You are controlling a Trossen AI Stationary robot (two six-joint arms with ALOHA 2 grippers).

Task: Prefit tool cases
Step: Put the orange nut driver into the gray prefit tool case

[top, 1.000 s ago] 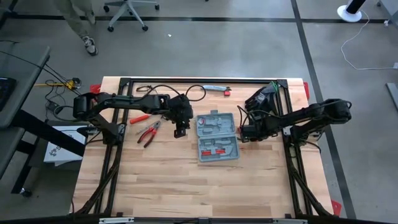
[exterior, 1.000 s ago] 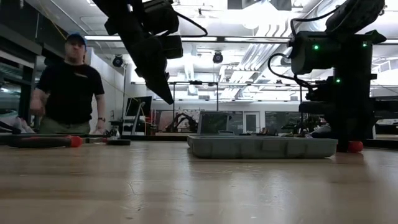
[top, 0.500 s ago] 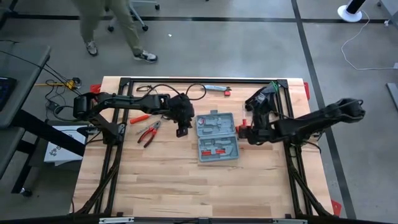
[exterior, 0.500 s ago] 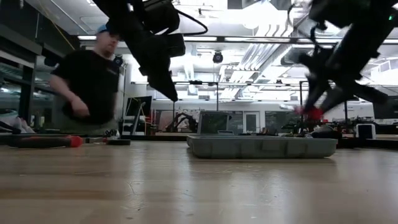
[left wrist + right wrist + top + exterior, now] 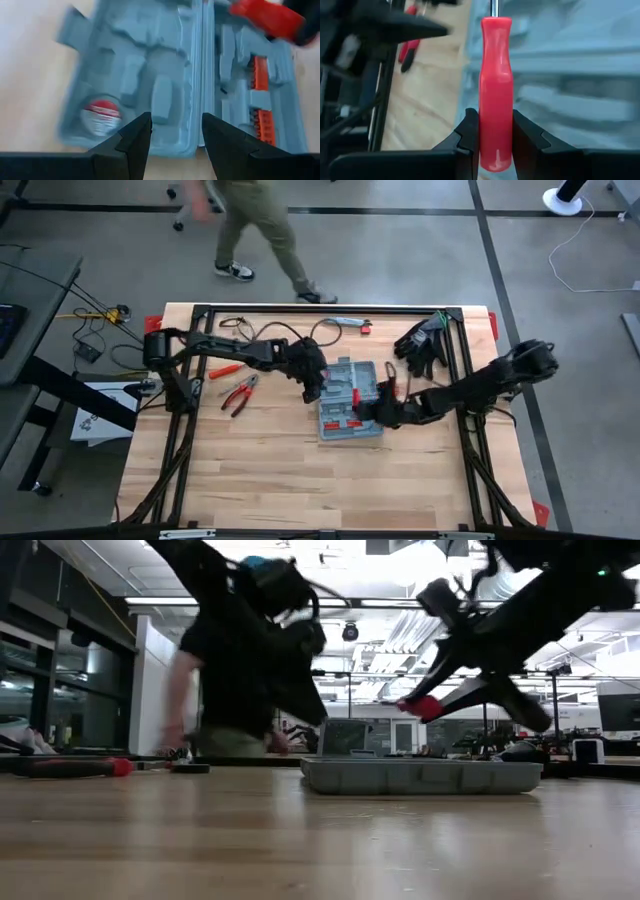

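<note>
Your right gripper (image 5: 495, 137) reaches low across the open tool case (image 5: 350, 400) at mid-table, fingers clamped on a red-handled screwdriver (image 5: 495, 90). Your left gripper (image 5: 172, 137) hangs over the case's left half, arm stretched in from the left, fingers apart and holding nothing.

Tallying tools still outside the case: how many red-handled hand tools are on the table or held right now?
3: pliers and a red-handled tool lie on the table left of the tool case; a screwdriver sits in the right gripper. Others may be hidden.
</note>
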